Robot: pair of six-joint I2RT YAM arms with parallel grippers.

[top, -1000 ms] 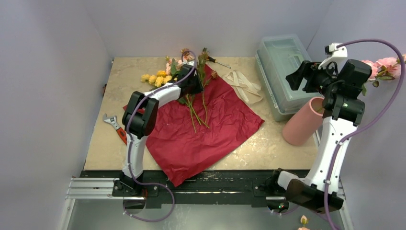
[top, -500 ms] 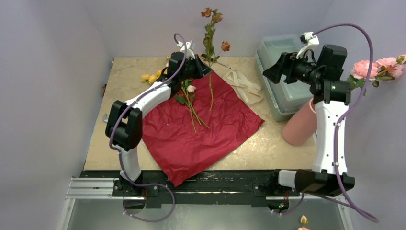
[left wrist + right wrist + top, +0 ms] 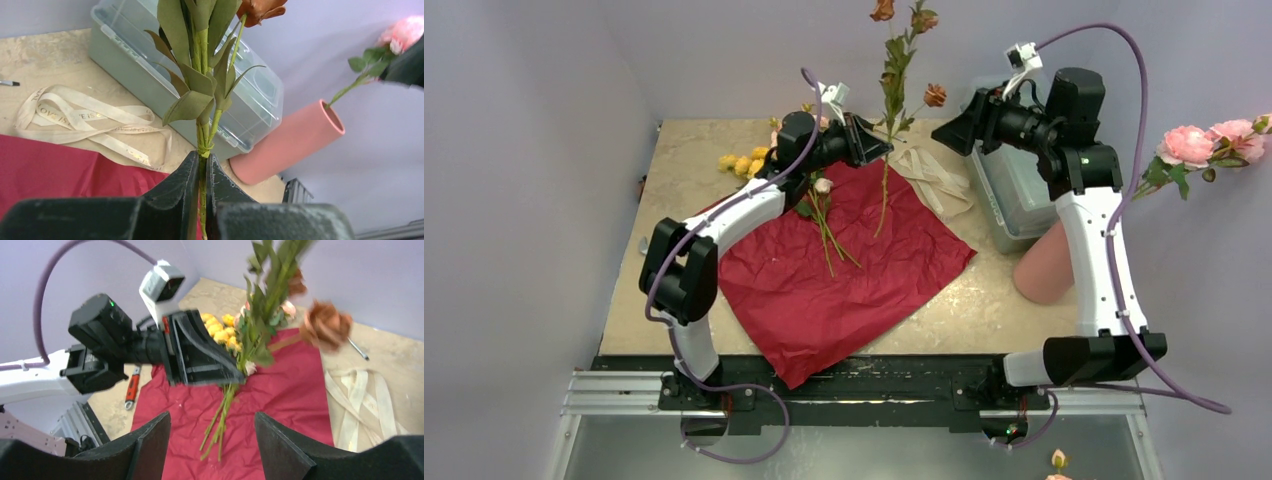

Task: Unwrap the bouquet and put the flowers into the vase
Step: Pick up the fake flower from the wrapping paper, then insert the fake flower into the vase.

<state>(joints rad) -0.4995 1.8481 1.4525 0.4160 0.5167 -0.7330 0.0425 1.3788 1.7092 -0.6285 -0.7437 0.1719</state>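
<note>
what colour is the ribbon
The ribbon is cream with faint lettering, clearest in the left wrist view.

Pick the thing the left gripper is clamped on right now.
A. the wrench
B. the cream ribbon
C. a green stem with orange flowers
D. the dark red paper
C: in the left wrist view the left gripper has its fingers shut on the orange-flowered stem, which stands upright between them, while the cream ribbon and the dark red paper lie flat on the table.
</note>
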